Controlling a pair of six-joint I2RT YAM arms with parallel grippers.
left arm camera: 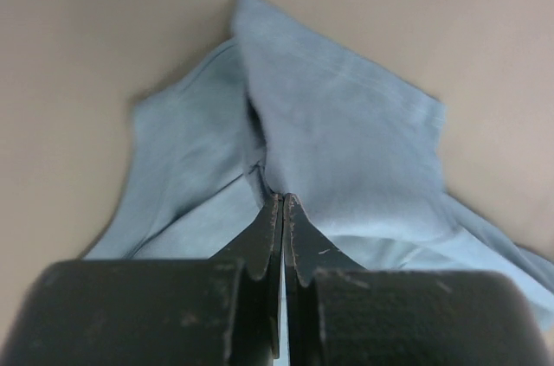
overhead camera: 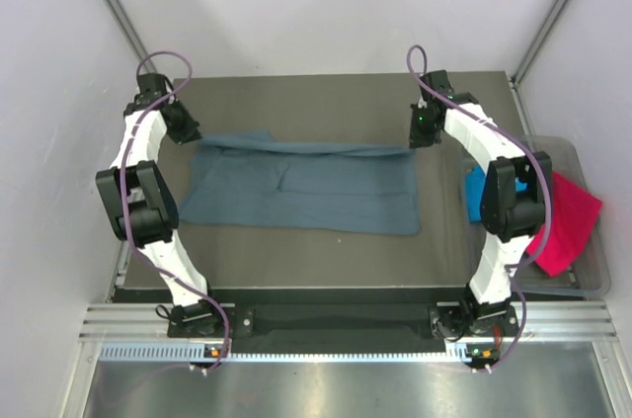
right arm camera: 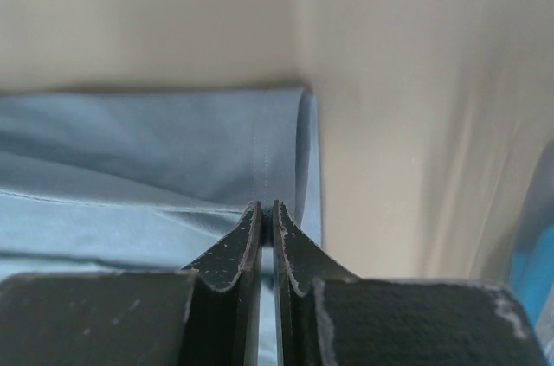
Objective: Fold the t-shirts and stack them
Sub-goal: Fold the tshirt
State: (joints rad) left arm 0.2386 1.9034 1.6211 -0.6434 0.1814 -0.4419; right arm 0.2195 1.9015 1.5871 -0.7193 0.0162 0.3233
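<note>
The slate-blue t-shirt (overhead camera: pixel 301 186) lies spread across the middle of the dark mat, its far edge lifted into a fold. My left gripper (overhead camera: pixel 188 133) is shut on the shirt's far left corner; the left wrist view shows the cloth (left arm camera: pixel 338 141) pinched at the fingertips (left arm camera: pixel 283 202). My right gripper (overhead camera: pixel 423 136) is shut on the far right corner; the right wrist view shows the hemmed edge (right arm camera: pixel 216 150) pinched between the tips (right arm camera: pixel 267 208). The turquoise t-shirt (overhead camera: pixel 476 193) and the magenta t-shirt (overhead camera: pixel 571 220) lie in the tub at the right.
A clear plastic tub (overhead camera: pixel 591 280) stands off the mat's right edge, partly behind the right arm. The dark mat (overhead camera: pixel 296 102) shows bare behind the shirt. White walls close in at the back and both sides.
</note>
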